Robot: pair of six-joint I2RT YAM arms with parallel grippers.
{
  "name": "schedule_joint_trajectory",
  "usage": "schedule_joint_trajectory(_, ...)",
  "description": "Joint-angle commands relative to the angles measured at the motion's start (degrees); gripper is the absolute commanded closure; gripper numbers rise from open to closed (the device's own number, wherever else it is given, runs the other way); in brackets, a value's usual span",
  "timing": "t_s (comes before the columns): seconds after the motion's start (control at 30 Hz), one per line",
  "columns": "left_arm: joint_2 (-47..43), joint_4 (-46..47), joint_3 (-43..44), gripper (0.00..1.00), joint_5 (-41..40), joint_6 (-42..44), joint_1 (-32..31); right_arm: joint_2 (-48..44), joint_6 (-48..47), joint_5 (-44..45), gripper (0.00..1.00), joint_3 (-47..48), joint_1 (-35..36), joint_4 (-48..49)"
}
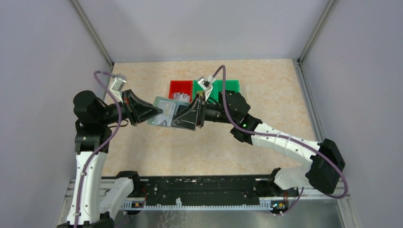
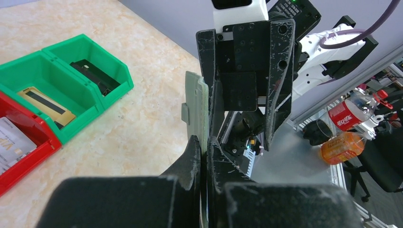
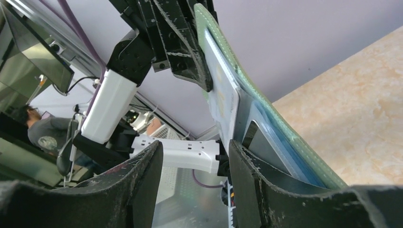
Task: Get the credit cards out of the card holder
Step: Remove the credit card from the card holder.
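Holder (image 2: 196,104) hangs pinched in the closed left pincer (image 2: 205,142), its cards (image 3: 221,95) turning a long side to the part-open right pincer (image 3: 196,149) just beside them.

Table top (image 1: 285,95) beige, marbled pattern. Pale lilac-grey walls (image 1: 43,47) on three sides, metal profiles (image 1: 92,31) in both far corners. Black rail (image 1: 204,190) along near edge, bare metal sheet (image 1: 214,221) below it. Beyond table, in left wrist view: cola bottle (image 2: 347,114) with red label, orange bottle (image 2: 340,147), black office chair (image 2: 385,159). In right wrist view: dark monitor (image 3: 38,57), seated person (image 3: 40,137) with glasses. Light even and soft.
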Motion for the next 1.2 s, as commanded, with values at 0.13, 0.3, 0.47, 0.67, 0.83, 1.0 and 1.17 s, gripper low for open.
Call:
schedule_joint_trajectory(0.13,-0.52,3.57,1.91,1.0,1.16,-2.74,0.19,-1.66,-3.34,1.77,0.48,0.71,0.16,-2.06)
schedule_joint_trajectory(0.3,-0.68,4.54,1.73,1.0,1.02,-3.94,0.19,-1.45,-2.99,2.33,0.48,0.37,0.14,-0.7)
schedule_joint_trajectory(0.47,-1.02,4.64,1.56,1.0,0.47,-4.14,0.16,0.46,1.41,1.89,0.5,0.33,0.21,7.24)
schedule_joint_trajectory(0.67,-1.27,4.81,1.72,1.0,-0.19,-3.92,0.19,3.23,10.04,0.21,0.53,-1.47,0.23,20.96)
schedule_joint_trajectory(0.83,-1.35,4.81,1.66,1.0,-0.76,-3.95,0.13,3.85,13.52,0.84,0.61,-3.48,0.17,28.16)
schedule_joint_trajectory(1.0,-1.31,5.12,1.6,1.0,-1.23,-4.61,0.18,6.28,19.38,2.84,0.68,-5.33,0.25,38.76)
schedule_joint_trajectory(1.17,-1.52,5.83,1.37,0.98,-1.63,-6.54,0.15,9.46,22.51,5.8,0.72,-5.0,0.23,45.54)
